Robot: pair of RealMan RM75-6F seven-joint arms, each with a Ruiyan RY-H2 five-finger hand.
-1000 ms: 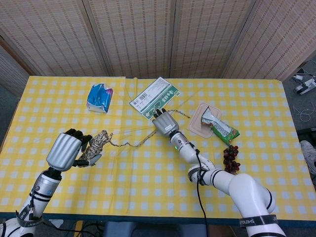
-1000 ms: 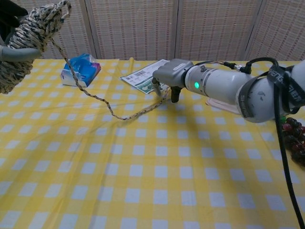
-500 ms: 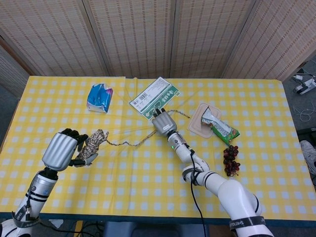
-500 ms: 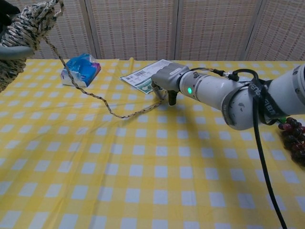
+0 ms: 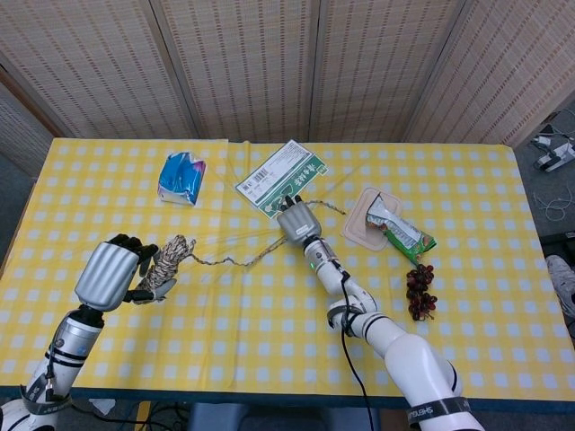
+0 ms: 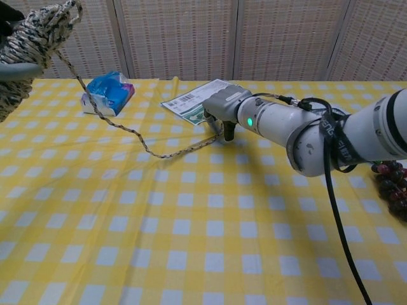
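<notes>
Yellow-checked tablecloth (image 5: 269,314) before woven reed screen panels (image 5: 243,63)

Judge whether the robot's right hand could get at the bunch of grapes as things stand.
Probably yes, but not freely: the right hand presses the rope near the green packet. The grapes lie uncovered beside the right forearm, nothing blocking them.

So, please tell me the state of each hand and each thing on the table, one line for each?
left hand: raised, gripping the rope bundle.
rope bundle: partly unwound, its strand running to the right hand.
right hand: palm down, holding the rope strand.
rope strand: slack, lying wavy on the tablecloth.
tissue pack: lying flat, closed.
green-white packet: lying flat.
snack wrapper: torn open.
grapes: lying near the right edge.
</notes>
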